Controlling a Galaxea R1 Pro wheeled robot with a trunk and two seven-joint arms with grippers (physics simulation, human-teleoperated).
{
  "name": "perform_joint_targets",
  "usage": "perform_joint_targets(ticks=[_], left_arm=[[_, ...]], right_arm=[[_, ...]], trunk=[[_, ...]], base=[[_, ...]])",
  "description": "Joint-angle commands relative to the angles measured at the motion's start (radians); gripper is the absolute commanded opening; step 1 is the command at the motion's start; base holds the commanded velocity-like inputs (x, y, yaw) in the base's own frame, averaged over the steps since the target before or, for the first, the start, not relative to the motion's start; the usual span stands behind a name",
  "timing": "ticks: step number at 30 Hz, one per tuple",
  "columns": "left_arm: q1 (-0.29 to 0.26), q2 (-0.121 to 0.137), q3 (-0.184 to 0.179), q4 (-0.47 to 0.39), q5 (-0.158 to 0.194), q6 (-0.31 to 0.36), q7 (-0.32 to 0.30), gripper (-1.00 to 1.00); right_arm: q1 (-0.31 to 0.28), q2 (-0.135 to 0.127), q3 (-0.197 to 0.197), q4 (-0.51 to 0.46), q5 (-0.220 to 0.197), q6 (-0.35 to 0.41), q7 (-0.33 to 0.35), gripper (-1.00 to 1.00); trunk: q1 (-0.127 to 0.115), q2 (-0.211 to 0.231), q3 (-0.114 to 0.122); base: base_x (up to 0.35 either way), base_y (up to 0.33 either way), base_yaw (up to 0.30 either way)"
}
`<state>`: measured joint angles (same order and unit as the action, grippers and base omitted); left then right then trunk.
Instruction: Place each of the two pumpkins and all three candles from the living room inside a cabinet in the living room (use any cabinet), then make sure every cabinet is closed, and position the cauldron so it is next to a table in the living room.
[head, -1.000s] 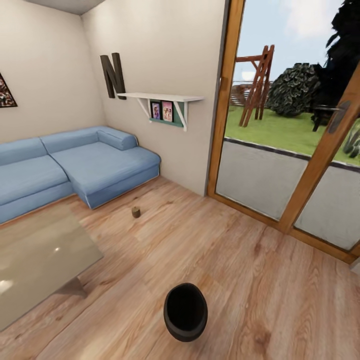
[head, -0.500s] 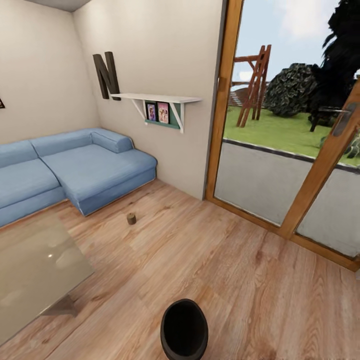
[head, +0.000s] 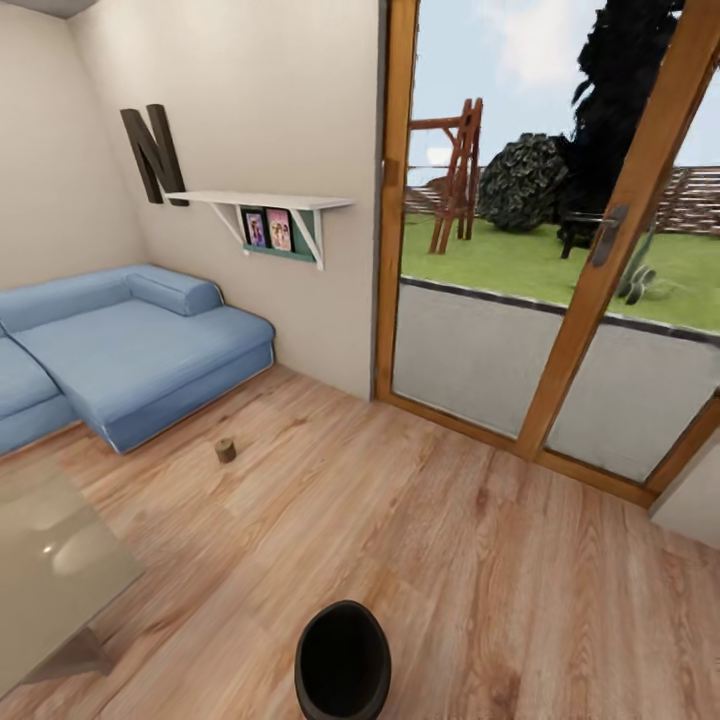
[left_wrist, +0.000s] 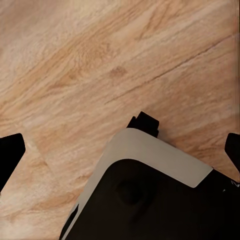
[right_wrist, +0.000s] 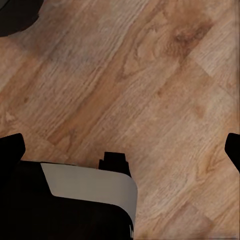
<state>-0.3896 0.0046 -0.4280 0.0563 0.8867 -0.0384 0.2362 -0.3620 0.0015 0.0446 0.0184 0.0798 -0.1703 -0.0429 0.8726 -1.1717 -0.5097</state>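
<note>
The cauldron (head: 342, 663) sat on the wooden floor (head: 480, 560) at the bottom centre of the head view, its lower edge cut off by the frame. The glass tabletop (head: 50, 580) filled the lower left corner, near the cauldron but with a strip of bare floor between them; whether that counted as next to the table was hard to judge, so that step looked unfinished or at best doubtful. A small brown cylinder, possibly a candle (head: 225, 450), stood on the floor left of centre, just in front of the blue sofa (head: 130, 350), too small to identify with certainty. If it was a candle, it had not been stowed. No pumpkins and no cabinet appeared in these views, so nothing could be said about how many items were inside or whether the drawers were shut. Most of the task seemed to remain.

In the left wrist view the left pincer (left_wrist: 120, 150) showed dark fingertips at opposite edges of the frame, spread wide and holding nothing, above floorboards and part of the robot's base (left_wrist: 150, 190). The right pincer (right_wrist: 120, 150) was likewise released and empty over the floor
</note>
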Motion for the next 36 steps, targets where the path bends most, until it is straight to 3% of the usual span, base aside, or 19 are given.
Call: perform_joint_targets(ticks=[1, 10, 36], left_arm=[[0.000, 0.000, 0.000, 0.000, 0.000, 0.000, 0.000, 1.00], [0.000, 0.000, 0.000, 0.000, 0.000, 0.000, 0.000, 1.00], [0.000, 0.000, 0.000, 0.000, 0.000, 0.000, 0.000, 1.00]], right_arm=[[0.000, 0.000, 0.000, 0.000, 0.000, 0.000, 0.000, 1.00], [0.000, 0.004, -0.002, 0.000, -0.004, 0.007, 0.000, 1.00], [0.000, 0.003, -0.009, 0.000, -0.011, 0.012, -0.005, 1.00]], trunk=[[0.000, 0.000, 0.001], [0.000, 0.000, 0.004], [0.000, 0.000, -0.013]], base=[[0.000, 0.000, -0.275], [0.000, 0.000, -0.276], [0.000, 0.000, -0.274]])
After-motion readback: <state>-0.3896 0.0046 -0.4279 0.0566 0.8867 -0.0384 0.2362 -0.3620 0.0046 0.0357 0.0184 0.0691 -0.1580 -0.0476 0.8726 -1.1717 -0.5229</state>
